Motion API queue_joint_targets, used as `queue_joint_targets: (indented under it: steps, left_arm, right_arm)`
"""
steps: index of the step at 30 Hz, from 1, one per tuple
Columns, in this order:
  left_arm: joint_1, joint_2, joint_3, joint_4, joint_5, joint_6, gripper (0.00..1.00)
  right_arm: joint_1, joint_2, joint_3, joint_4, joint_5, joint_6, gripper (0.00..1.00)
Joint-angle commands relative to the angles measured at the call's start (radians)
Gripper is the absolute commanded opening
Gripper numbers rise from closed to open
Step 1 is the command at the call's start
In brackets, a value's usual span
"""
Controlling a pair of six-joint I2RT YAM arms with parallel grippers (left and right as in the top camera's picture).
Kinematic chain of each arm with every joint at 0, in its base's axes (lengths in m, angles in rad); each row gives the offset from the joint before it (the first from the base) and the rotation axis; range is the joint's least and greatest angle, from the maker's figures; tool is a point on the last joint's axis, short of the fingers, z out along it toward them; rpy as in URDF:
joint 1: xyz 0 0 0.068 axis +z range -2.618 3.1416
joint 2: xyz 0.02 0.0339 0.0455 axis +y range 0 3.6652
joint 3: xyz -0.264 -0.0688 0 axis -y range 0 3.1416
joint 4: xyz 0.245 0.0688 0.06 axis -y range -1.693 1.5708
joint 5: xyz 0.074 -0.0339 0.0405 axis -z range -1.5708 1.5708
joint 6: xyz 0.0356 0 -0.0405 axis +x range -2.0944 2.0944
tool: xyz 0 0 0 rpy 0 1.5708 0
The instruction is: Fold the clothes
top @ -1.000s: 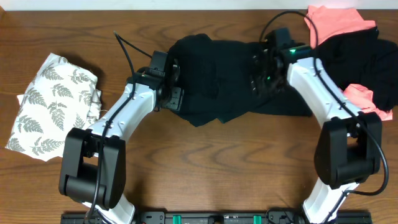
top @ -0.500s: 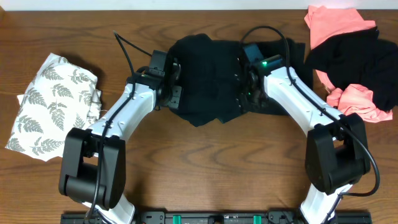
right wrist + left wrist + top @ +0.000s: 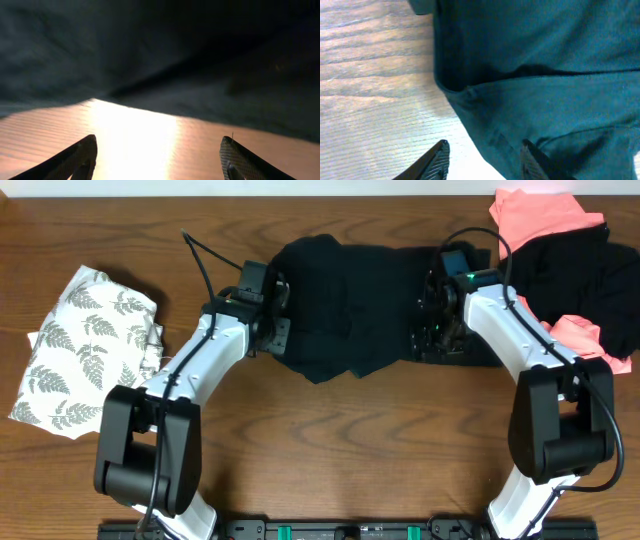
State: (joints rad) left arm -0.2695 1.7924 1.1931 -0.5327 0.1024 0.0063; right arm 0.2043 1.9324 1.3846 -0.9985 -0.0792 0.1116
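Black cloth lies at the back middle of the table [image 3: 330, 440]. It is a shirt [image 3: 350, 300], bunched up and not yet flat.

The left claw [image 3: 485, 145] sits at the shirt's left edge. Its two fingers stand a bit apart, and the hem runs up between them. One finger is over bare wood and the other is over cloth. As far as I can see, it is not pinching anything.

The right claw [image 3: 157, 140] is at the shirt's front edge, right of its middle. Its fingers are wide apart, with only shiny table between them. The shirt is just ahead of it, and it holds nothing.

A fern top [image 3: 85, 350] lies off to the left, well apart. A pile [image 3: 575, 270] of pink and black clothes sits at the back right corner, near the right arm.

I think the step is to grab both sides of the shirt so it can be pulled flat or folded over.

To do that well, the left claw should go low and pinch just the hem, not a thick lump. The right claw should slide forward until cloth is between its fingers. If it shut where it is now, it would grab only air. Both claws should grab at matching spots so the shirt lifts evenly. The lift should be slow, with the cloth a little tight between them. The right arm should keep clear of the pile so no pink top gets dragged along.
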Motion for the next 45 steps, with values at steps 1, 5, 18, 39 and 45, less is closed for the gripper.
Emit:
queue_joint_targets:
  steps: [1, 5, 18, 39, 45]
  left_arm:
    - [0.013, 0.0, 0.002, 0.025, 0.141, -0.014, 0.43]
    - [-0.012, 0.001, 0.002, 0.058, 0.218, -0.005, 0.35]
    - [-0.015, 0.175, 0.002, 0.097, 0.112, 0.008, 0.06]
    - [0.188, 0.196, 0.002, 0.096, -0.084, -0.053, 0.06]
    - [0.166, 0.152, 0.002, 0.092, -0.084, -0.053, 0.09]
  right_arm:
    - [0.012, -0.026, -0.004, 0.018, -0.069, -0.016, 0.76]
    - [0.005, -0.028, -0.004, 0.076, -0.077, 0.005, 0.75]
    - [-0.066, -0.164, -0.003, 0.104, -0.146, 0.023, 0.75]
    - [-0.158, -0.24, -0.159, 0.066, -0.067, 0.033, 0.82]
    - [-0.157, -0.239, -0.294, 0.137, -0.104, 0.045, 0.78]
